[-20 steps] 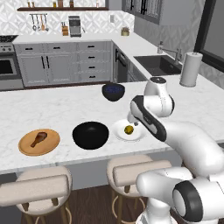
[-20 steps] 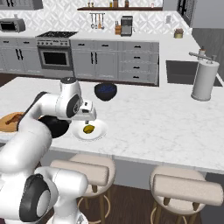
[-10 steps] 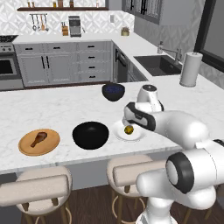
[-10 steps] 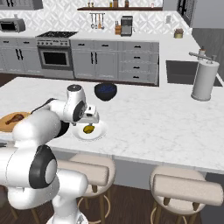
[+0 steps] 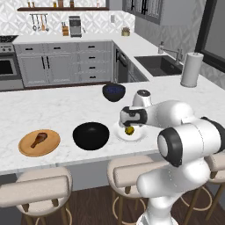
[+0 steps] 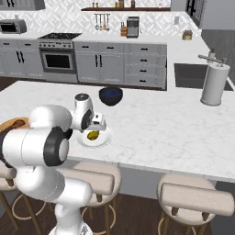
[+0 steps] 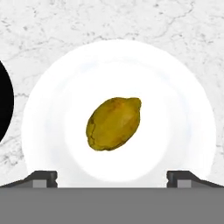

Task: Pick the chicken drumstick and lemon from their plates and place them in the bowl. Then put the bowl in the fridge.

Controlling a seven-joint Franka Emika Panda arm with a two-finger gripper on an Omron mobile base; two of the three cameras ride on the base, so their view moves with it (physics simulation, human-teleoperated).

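Note:
The lemon (image 7: 113, 124) lies in the middle of the white plate (image 7: 48, 87), right below my gripper (image 7: 112, 178), which is open with its fingertips (image 7: 43, 177) wide apart on either side. From the base views, the gripper (image 5: 129, 123) hovers just above the lemon (image 5: 129, 130) on its white plate (image 5: 139, 136). Left of that plate stands the black bowl (image 5: 91, 135), holding nothing. Further left, the chicken drumstick (image 5: 38, 139) rests on the wooden plate (image 5: 26, 149). In the right base view my arm hides most of the wooden plate (image 6: 13, 123) and the lemon (image 6: 93, 135) shows under the hand.
A smaller dark blue bowl (image 5: 114, 92) sits behind the white plate. A paper towel roll (image 5: 191, 69) stands at the counter's right end beside the sink (image 5: 162, 65). Stools (image 5: 37, 189) line the near counter edge.
My hand has come down and settled closer over the lemon on the white plate. The lemon, bowl and drumstick have stayed where they were.

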